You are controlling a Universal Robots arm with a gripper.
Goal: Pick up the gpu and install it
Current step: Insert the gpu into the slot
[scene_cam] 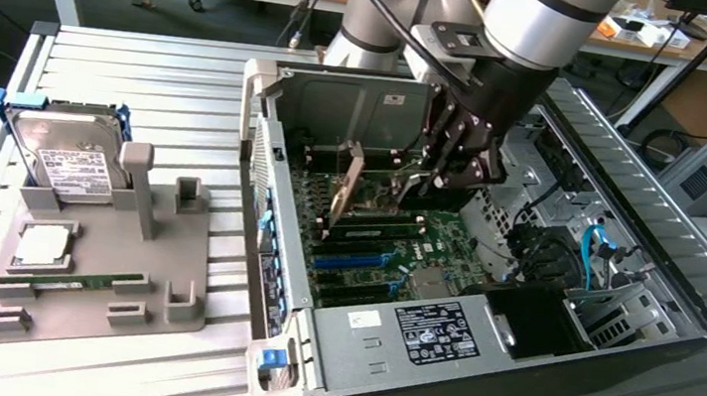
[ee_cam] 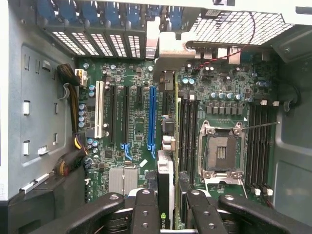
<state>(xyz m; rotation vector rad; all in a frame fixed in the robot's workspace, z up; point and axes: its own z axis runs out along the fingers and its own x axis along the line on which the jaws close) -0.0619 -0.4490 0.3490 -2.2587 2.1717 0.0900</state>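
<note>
The gpu (scene_cam: 347, 185) stands on edge inside the open computer case (scene_cam: 445, 333), brownish back showing, just above the green motherboard (scene_cam: 374, 250). My gripper (scene_cam: 442, 180) reaches down into the case and is shut on the card. In the wrist view the gpu (ee_cam: 165, 180) runs edge-on between my black fingers (ee_cam: 146, 214), my gripper (ee_cam: 165, 200) closed on its near end. Its silver bracket (ee_cam: 168, 46) reaches the rear slot openings. The card lies along the motherboard (ee_cam: 136, 122) just beside the long blue slot (ee_cam: 152, 117). I cannot tell if it touches a slot.
A silver hard drive (scene_cam: 65, 160) leans in a grey holder (scene_cam: 107, 260) on the slatted table, with a green memory stick (scene_cam: 84, 280) and a chip (scene_cam: 41, 244). Inside the case are the bare processor socket (ee_cam: 220, 153), cables (ee_cam: 73, 97) and a black box (scene_cam: 540, 319).
</note>
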